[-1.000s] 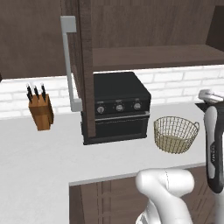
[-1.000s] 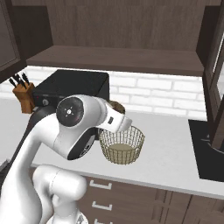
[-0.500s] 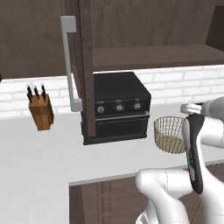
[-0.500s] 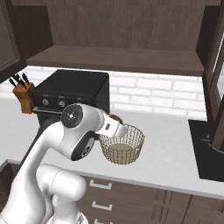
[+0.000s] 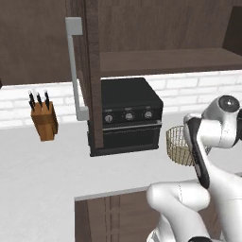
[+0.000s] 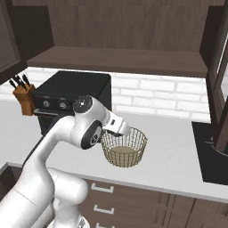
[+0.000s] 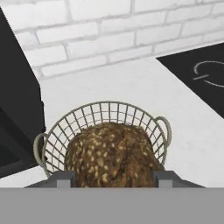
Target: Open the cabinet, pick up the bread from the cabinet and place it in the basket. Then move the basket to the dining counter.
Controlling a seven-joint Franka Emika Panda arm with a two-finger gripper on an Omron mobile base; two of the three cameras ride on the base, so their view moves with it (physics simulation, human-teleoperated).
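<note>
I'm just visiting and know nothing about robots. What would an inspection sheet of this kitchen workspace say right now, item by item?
Surface: white worktop with brick backsplash behind.
Job's things: cabinet door open, shelf bare where it shows; bread, brown and speckled, sits between the pincer tips, at the basket's opening; the hand view cannot settle whether it is above or inside the basket.
Clutter: black oven; knife block to its left.
Grippers: pincer tips flank the bread; a firm grip cannot be confirmed.
Cables: nothing seen.
Surroundings: black cooktop set in the worktop to the right; drawers below.
</note>
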